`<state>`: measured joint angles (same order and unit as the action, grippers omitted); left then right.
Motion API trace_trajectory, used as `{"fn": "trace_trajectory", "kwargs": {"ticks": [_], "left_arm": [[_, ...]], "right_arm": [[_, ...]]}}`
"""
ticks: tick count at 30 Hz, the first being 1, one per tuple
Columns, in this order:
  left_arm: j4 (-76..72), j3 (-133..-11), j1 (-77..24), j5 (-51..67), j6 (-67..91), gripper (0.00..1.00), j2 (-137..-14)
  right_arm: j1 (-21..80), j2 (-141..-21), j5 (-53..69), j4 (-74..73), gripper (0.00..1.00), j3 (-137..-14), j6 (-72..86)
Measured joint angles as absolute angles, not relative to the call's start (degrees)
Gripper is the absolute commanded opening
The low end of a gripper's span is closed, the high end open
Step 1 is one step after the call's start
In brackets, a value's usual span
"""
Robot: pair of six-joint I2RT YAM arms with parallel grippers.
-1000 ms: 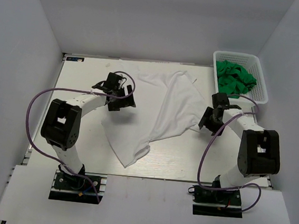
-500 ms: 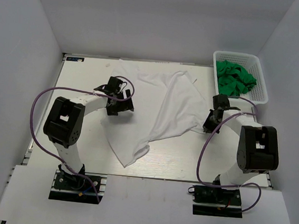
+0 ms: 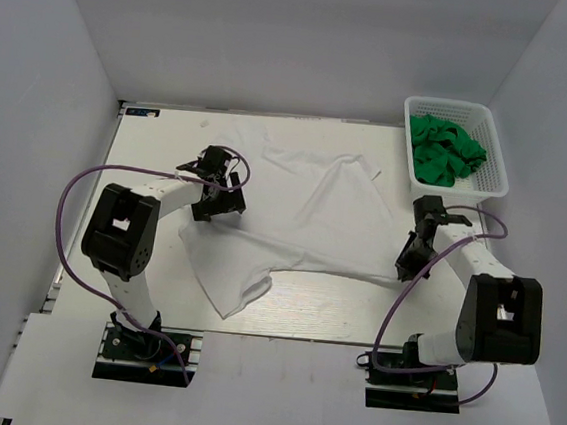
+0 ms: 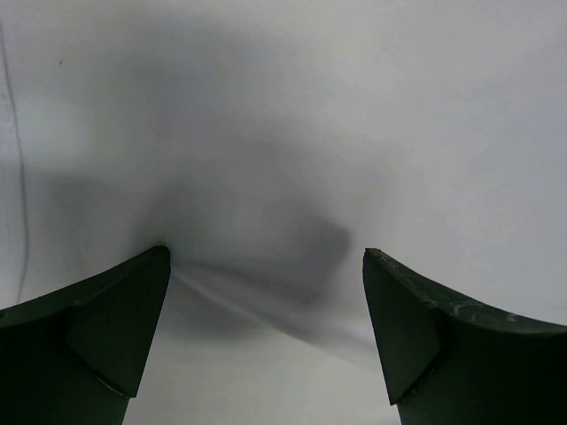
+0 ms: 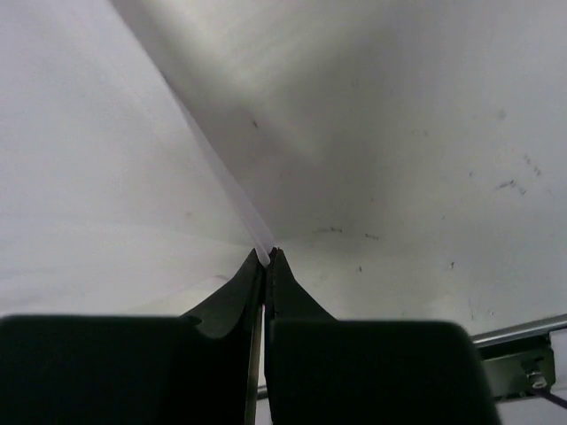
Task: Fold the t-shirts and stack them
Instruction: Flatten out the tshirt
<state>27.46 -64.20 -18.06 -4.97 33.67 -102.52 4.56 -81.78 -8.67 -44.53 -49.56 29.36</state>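
A plain white t-shirt (image 3: 313,215) lies spread and creased across the middle of the table. My right gripper (image 3: 406,270) is shut on the shirt's right edge, low over the table. In the right wrist view, a thin fold of white cloth (image 5: 263,252) is pinched at the fingertips of that gripper (image 5: 267,257). My left gripper (image 3: 206,210) hovers open over the shirt's left side. The left wrist view shows this gripper (image 4: 266,266) with its fingers wide apart above wrinkled white cloth (image 4: 292,150), holding nothing. Green t-shirts (image 3: 445,148) are bunched in the basket.
The white lattice basket (image 3: 450,104) stands at the back right corner of the table. Bare tabletop (image 3: 160,140) shows left of the shirt and along the near edge (image 3: 313,321). White walls enclose the table on three sides.
My right gripper has shut on the shirt's right edge and pulled it toward the near right, stretching the cloth flatter. The left gripper has shifted slightly toward the near left, still open.
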Motion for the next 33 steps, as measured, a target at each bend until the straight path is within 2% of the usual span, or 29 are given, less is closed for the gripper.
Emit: {"fn": "trace_trajectory", "kwargs": {"ticks": [2, 5, 6, 7, 8, 10, 12, 16, 20, 26, 33], "left_arm": [[28.4, -64.2, -18.1, -5.2, 33.6, 1.0, -102.4], [30.4, -64.2, -18.1, -5.6, 33.5, 1.0, -102.0], [31.1, -64.2, -18.1, -5.7, 33.4, 1.0, -101.7], [31.7, -64.2, -18.1, -5.8, 33.2, 1.0, -101.4], [32.7, -64.4, -18.0, -6.1, 33.0, 1.0, -101.0], [33.5, -64.9, -18.0, -6.2, 32.8, 1.0, -100.5], [34.3, -65.6, -18.1, -6.2, 32.4, 1.0, -99.8], [34.7, -66.6, -18.3, -5.1, 31.7, 1.0, -97.4], [33.6, -66.2, -18.5, -2.6, 31.6, 1.0, -94.8], [31.5, -63.7, -18.5, 2.3, 33.5, 1.0, -94.6], [32.6, -56.7, -18.5, 3.7, 36.1, 1.0, -94.6]], "right_arm": [[4.5, -80.5, -7.2, -45.3, 0.0, -46.5, 29.7], [4.6, -79.0, -4.7, -47.2, 0.15, -41.3, 29.7], [4.6, -78.7, -3.9, -48.1, 0.25, -40.4, 29.5], [4.6, -78.4, -3.5, -48.9, 0.3, -40.1, 29.3], [4.6, -78.0, -3.1, -49.3, 0.5, -40.3, 28.8], [4.6, -76.9, -2.6, -49.5, 0.73, -42.0, 27.8], [4.6, -74.9, -1.3, -48.5, 0.9, -45.5, 26.9], [4.7, -69.8, 2.7, -41.5, 0.9, -51.6, 25.0], [5.4, -68.2, 7.6, -33.7, 0.9, -52.6, 24.6], [8.3, -74.2, 11.9, -25.3, 0.9, -50.2, 24.9], [13.0, -80.2, 11.7, -23.2, 0.9, -45.4, 24.6]]}}
